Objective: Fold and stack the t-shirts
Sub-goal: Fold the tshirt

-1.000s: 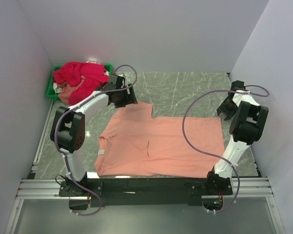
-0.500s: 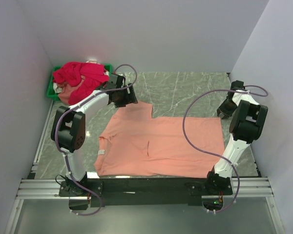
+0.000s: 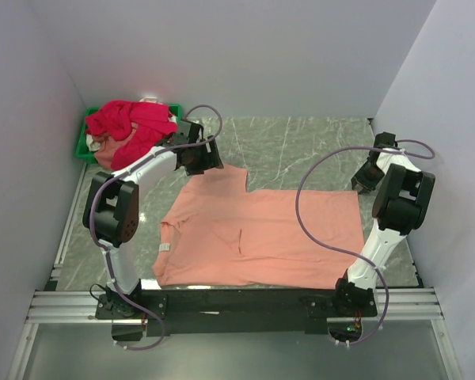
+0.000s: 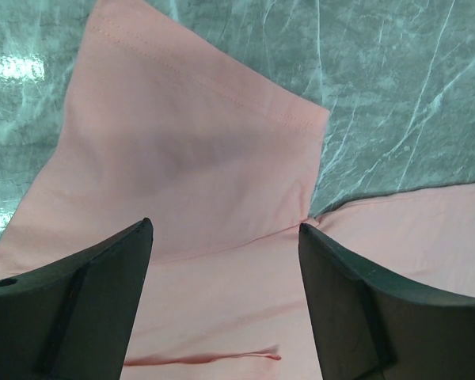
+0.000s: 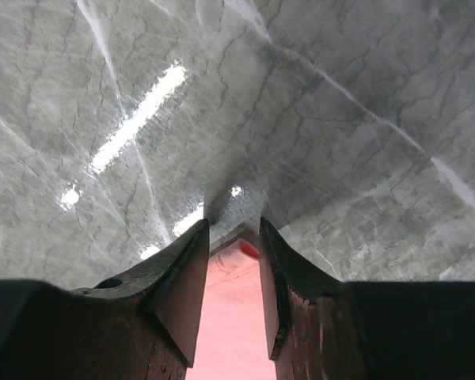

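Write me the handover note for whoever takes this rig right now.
Left gripper: open, hovering over the salmon t-shirt at its far left sleeve, holding nothing.
Right gripper: jaws narrow around that shirt's far right corner; firm grip unconfirmed.
The salmon t-shirt lies spread flat on the table; the crimson t-shirts are heaped on the green bin, far left.
Done: one shirt laid out. Left: every fold, then stacking.

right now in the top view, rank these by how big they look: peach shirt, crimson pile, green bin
1. peach shirt
2. crimson pile
3. green bin, mostly covered by the pile, so only its visible part ranks last
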